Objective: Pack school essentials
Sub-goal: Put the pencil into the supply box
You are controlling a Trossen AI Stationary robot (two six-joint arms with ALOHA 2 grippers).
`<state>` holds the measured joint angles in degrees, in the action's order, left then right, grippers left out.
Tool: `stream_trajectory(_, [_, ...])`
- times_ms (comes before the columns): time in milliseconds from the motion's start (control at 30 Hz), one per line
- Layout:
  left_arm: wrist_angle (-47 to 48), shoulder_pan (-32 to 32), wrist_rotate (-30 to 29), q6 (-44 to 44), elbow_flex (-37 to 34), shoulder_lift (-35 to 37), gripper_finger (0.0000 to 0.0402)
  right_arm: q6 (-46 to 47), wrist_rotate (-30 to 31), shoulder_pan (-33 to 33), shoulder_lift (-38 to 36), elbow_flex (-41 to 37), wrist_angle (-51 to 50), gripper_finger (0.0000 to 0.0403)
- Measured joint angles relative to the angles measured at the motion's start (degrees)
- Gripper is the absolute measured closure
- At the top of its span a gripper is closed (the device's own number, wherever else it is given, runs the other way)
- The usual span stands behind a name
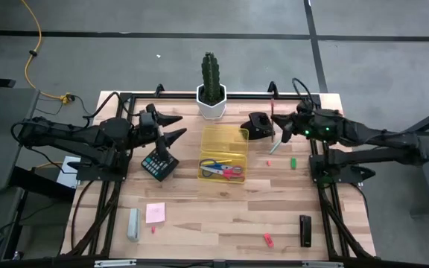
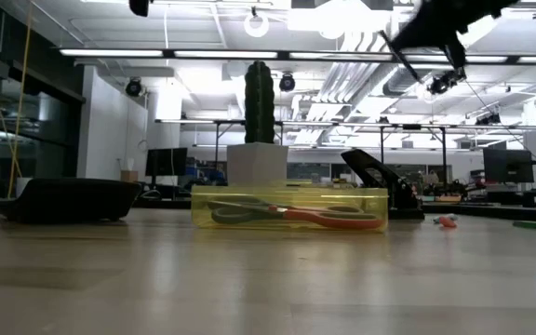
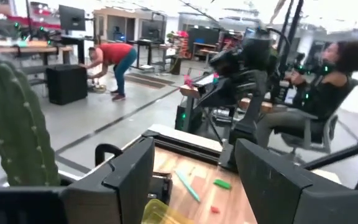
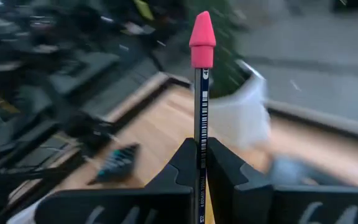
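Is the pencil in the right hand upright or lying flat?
Upright. In the right wrist view the pencil stands straight up between the right hand's closed fingers, pink eraser cap on top. The high view shows it lifted above the table.

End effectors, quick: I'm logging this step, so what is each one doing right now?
Left end effector: open, empty, raised beside the calculator.
Right end effector: closed on the pencil with the pink eraser tip.
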<state>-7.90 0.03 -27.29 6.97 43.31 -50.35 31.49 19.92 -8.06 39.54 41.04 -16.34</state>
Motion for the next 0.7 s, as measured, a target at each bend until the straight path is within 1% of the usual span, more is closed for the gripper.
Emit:
stream_trajectory(67, [0.0,0.0,0.4,2.4,0.0,0.0,0.0188,-6.4,-1.2,2.0,0.9,0.0,5.4,0.0402])
stream_trajectory(133, [0.0,0.0,2.0,4.4,0.0,0.0,0.0188,-12.3,-2.7,3.8,1.7,-0.1,10.3,0.0402])
stream_trajectory(233, [-0.1,0.0,4.9,6.3,0.0,0.0,0.0188,-18.4,-4.4,5.9,2.7,-0.1,14.9,0.0403])
stream_trajectory(367, [-0.5,0.0,7.5,6.4,0.0,0.0,0.0188,-20.1,-5.6,7.1,2.9,-0.1,17.4,0.0403])
stream_trajectory(700, [-1.0,0.0,7.3,6.4,0.0,0.0,0.0188,-19.3,-6.9,7.4,3.0,-0.1,17.5,0.0403])
